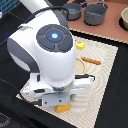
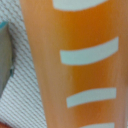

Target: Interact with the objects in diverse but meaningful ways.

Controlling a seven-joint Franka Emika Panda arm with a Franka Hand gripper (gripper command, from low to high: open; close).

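An orange-brown bread loaf with white stripes fills the wrist view from very close. In the exterior view only its orange end shows, lying on the woven mat just under my gripper. The arm's white body hides the fingers, so I cannot see whether they touch the loaf. A small yellow piece and a thin orange-brown piece lie on the mat toward the exterior view's right. The other toy foods are out of view.
Two grey pots stand on the brown surface at the back. A pale bowl sits at the back right. A tan plate lies on the mat beside the arm. A grey curved object borders the wrist view.
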